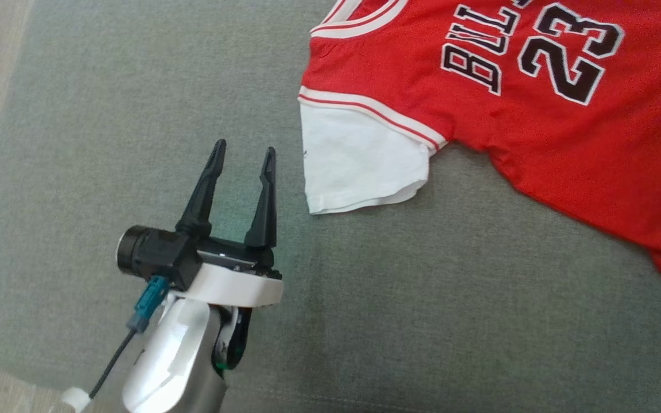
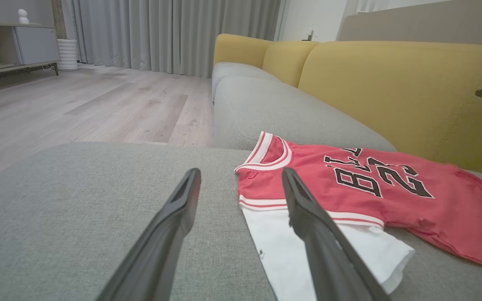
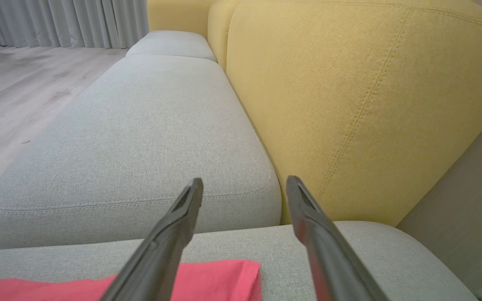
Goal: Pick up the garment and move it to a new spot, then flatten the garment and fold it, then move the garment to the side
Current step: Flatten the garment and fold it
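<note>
Sofa seat [image 1: 107,115] holds jersey [image 1: 537,143], long axis running right, white sleeve [image 1: 359,160] just up-right of the left fingers [image 1: 264,189], spread and empty; right fingers [image 3: 182,217] spread too, over its red edge.

Garment [image 1: 537,132]: red body, black block lettering and numerals outlined in white, white bands with a thin red stripe at neck and armhole. Sleeve [image 1: 359,166]: plain white. Seat cushion [image 1: 107,115]: muted grey-green, fine weave. Back cushions [image 2: 391,92]: mustard yellow. Floor [image 2: 78,108]: pale wood grain. Curtains [image 2: 161,33]: grey. Left gripper [image 1: 245,147]: black fingers, white wrist shell, teal connector [image 1: 151,292].
</note>
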You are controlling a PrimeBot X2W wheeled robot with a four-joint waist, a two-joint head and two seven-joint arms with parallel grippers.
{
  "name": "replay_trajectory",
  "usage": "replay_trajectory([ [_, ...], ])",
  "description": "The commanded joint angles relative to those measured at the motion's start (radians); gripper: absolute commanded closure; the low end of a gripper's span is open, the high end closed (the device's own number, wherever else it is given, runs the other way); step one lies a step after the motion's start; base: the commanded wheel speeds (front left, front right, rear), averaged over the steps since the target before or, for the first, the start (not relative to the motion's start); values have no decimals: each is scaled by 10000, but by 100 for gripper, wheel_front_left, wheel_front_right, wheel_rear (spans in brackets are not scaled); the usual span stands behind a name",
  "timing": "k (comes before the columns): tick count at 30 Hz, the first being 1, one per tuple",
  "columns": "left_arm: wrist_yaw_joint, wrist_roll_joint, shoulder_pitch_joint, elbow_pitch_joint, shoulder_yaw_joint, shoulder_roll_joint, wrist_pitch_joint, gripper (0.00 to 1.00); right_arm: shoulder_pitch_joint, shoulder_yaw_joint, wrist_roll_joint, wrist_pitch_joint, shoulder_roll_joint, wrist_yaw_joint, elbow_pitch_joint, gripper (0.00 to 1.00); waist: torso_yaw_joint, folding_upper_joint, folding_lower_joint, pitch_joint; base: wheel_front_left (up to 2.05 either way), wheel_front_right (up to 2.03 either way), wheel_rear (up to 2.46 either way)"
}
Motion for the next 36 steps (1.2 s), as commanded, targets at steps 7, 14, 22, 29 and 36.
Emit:
replay_trajectory([
  [7,-49,205,-296,-325,648,19,-47,0,-256,236,124,-745,398,65,315,0,-588,0,-1,-372,0,0,0],
  [14,-68,308,-83,-247,931,16,-47,0,287,802,954,-2047,1307,65,601,0,-1168,0,-1,-1100,0,0,0],
  [22,-67,347,338,-176,1139,14,-47,0,2438,2453,2781,-2463,2614,65,-1180,0,-1637,0,-1,-1865,0,0,0],
  [29,-120,408,776,-11,1253,25,-47,0,6918,4408,5896,-2469,2830,65,-4883,0,-1997,0,-1,-2206,0,0,0],
  [36,-176,443,916,245,1454,71,-47,0,9396,5441,6991,-2470,2833,65,-6432,0,-2267,0,-1,-2130,0,0,0],
])
